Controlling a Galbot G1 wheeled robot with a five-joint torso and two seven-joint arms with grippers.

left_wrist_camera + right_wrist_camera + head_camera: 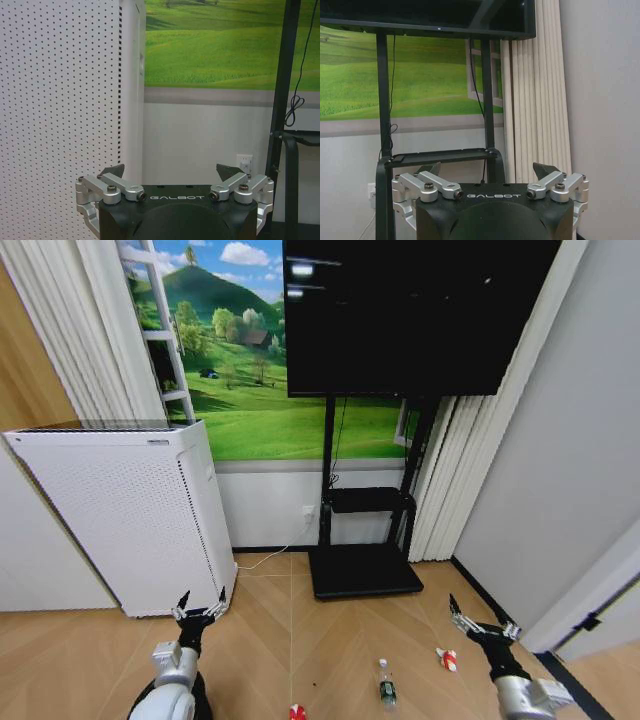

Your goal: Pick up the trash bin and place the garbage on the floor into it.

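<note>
1. Three bits of garbage lie on the wooden floor (330, 625) nearest the robot: a red-and-white can (297, 711) at the near edge, a clear bottle with green label (387, 686) just right of it, and a red-and-white wrapper (447, 658) farther right
2. Left gripper (201, 606) hangs low on the left, released, its fingers spread, just in front of the white perforated appliance (130, 515)
3. Right gripper (483, 621) hangs low on the right, likewise released, just beyond the wrapper
4. Farther off, a black TV stand (362, 565) stands between appliance and pleated curtain (455, 475), under a dark screen (410, 315) and against a green landscape mural (245, 390)
</note>
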